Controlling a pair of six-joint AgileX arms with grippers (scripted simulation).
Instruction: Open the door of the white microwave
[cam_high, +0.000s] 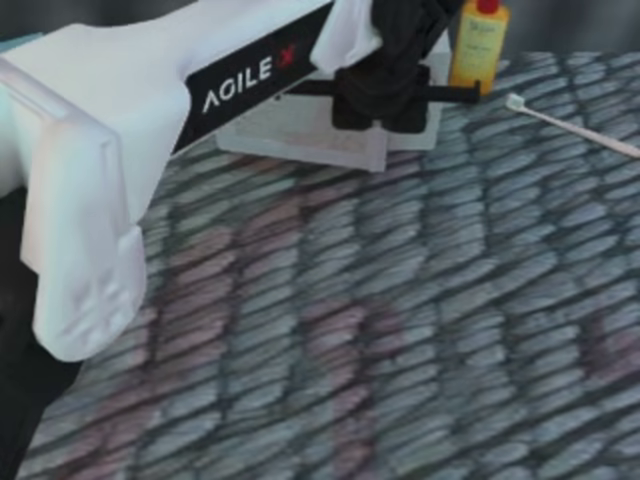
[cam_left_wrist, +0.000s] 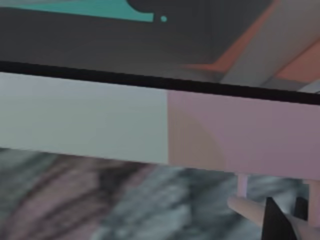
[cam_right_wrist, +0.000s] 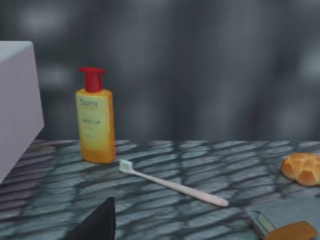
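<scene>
Shows the white microwave (cam_high: 318, 135) at the upper middle of the top view, largely covered by the left arm (cam_high: 150, 110), which reaches in from the upper left of the frame. Places the left gripper (cam_high: 388, 82) right over the microwave's top, near its right end. Cannot tell whether that pincer is spread or pressed together, nor whether it pinches anything.

From the left wrist view, fills the frame with a close pale band of the microwave, dark above, with a strip of teal in the upper left. Does not let the door be told apart from the body in any view.

Sets a yellow pump bottle (cam_high: 478, 45) with a red cap just right of the microwave, at the top edge, upright. Lays a toothbrush (cam_high: 570, 125) on the woven-pattern table (cam_high: 400, 330) toward the upper right, apart from the bottle.

From the right wrist view, catches only a dark piece of the right gripper (cam_right_wrist: 97, 225) at the lower edge; cannot tell its state. Adds a bread roll (cam_right_wrist: 302, 168) at the right edge and a knife (cam_right_wrist: 280, 227) in the lower right corner.
</scene>
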